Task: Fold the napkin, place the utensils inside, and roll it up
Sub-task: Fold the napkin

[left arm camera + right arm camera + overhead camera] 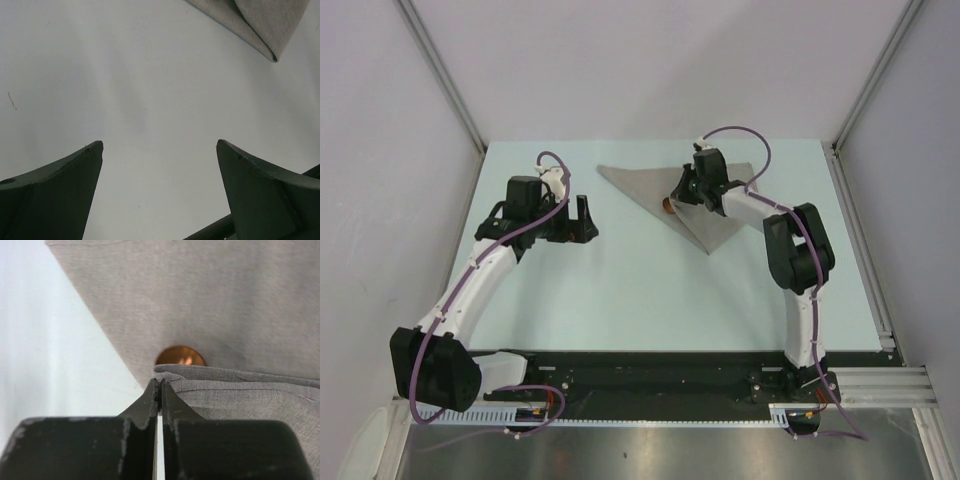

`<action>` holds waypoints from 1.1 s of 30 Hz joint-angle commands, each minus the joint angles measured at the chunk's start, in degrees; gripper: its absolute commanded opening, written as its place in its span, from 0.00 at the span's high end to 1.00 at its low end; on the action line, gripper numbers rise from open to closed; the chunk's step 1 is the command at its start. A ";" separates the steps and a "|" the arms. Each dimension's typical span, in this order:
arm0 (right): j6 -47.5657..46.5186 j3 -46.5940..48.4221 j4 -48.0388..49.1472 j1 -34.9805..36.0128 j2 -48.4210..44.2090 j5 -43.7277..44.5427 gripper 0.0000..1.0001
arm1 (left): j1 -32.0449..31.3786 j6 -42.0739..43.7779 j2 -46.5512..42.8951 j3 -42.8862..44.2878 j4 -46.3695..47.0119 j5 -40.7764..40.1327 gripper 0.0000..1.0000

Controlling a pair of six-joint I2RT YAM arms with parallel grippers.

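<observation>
On the far side of the table (620,300): the napkin (640,185) lies right of centre, folded into a flat triangle with its point towards the near edge.
Spoon (180,356): only the round brown bowl shows, peeking out just left of a raised fold of cloth. The handle is hidden.
Right gripper (160,384): its fingers are pressed together and appear to nip the left end of that raised fold, on the right side of the bowl.
Left gripper (160,147): it is spread wide and holds nothing, hovering over bare table near the napkin's left corner.
Step in hand: probably rolling the cloth over the spoon.
Doing it well: carry the fold low over the bowl in a tight, even turn, so the spoon is trapped inside.
Risk: a pinch at one end may slip or skew the roll. The free left gripper could steady the other end.
</observation>
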 commanded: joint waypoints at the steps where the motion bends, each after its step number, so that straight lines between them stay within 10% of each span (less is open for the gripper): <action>1: 1.64 5.23 5.36 0.97 3.03 -2.92 1.00 | -0.34 -0.65 -0.25 -0.22 1.12 -0.28 0.00; 10: 2.16 7.96 4.83 1.93 6.46 -3.88 0.99 | -0.34 -0.57 -0.34 -0.22 1.03 -0.28 0.00; 19: -0.38 7.26 6.50 2.38 3.22 -5.99 0.45 | -0.34 -0.39 -0.25 -0.22 0.94 -0.54 0.00; 33: -11.10 -1.62 4.84 2.73 -15.76 -1.08 0.29 | -0.43 -0.39 0.62 -0.22 0.86 -2.04 0.00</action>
